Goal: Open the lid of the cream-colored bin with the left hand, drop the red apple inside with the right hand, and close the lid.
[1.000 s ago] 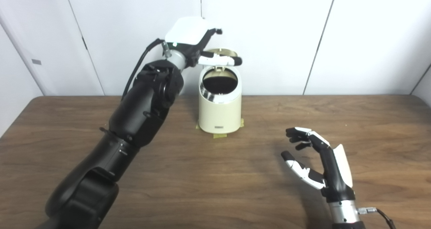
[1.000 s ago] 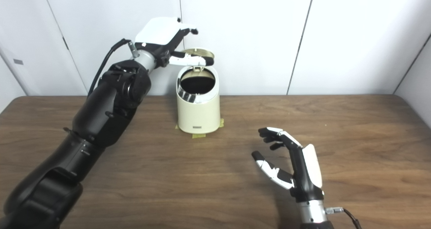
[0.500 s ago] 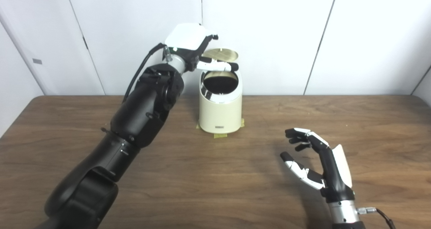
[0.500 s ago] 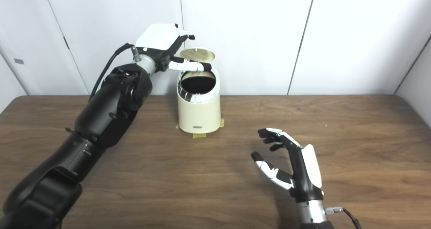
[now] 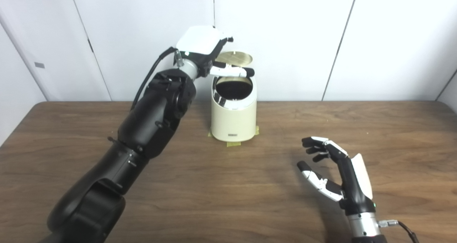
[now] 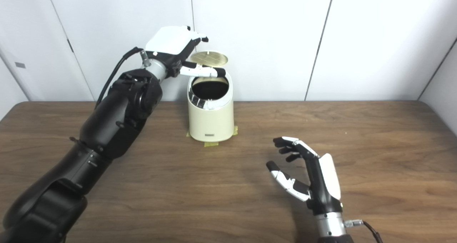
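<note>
The inside of the cream-colored bin (image 5: 234,110) is seen only as a dark hollow, so the red apple cannot be made out. The bin stands near the table's (image 5: 228,186) far edge, its lid (image 5: 234,58) raised. The left hand (image 5: 210,55) (fingers spread, thumb across the opening) has been lowered slightly since a second ago. The right hand (image 5: 334,171) is held open above the near right corner, unchanged.
</note>
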